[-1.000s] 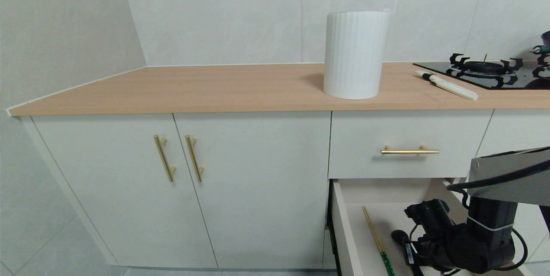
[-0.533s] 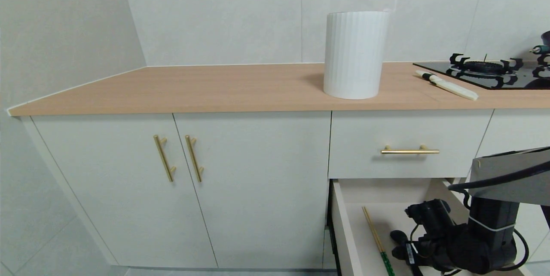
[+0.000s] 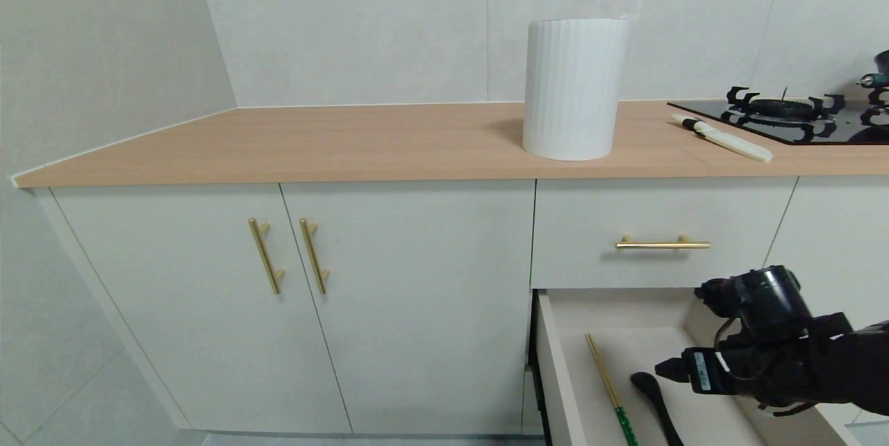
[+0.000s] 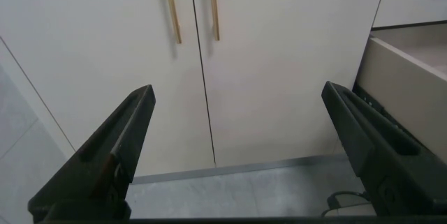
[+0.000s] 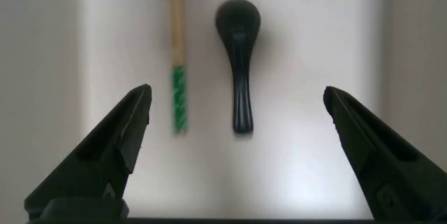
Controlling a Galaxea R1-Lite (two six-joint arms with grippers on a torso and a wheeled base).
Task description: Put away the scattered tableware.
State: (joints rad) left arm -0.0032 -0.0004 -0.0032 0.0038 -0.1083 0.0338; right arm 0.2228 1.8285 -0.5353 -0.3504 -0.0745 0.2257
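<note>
Right gripper (image 5: 237, 98) hangs, jaws apart, over the open drawer (image 3: 552, 369) holding spoon (image 5: 238, 25) and chopsticks (image 5: 177, 42) side by side. Left gripper (image 4: 237, 93), jaws apart, faces cabinet doors (image 4: 279, 77).

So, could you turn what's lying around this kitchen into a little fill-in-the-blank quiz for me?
In the open drawer, a black spoon lies beside a pair of ____.
The tall white container stands on the wooden ____.
The knife lies beside the black ____.
Missing words: chopsticks, counter, stove.
</note>
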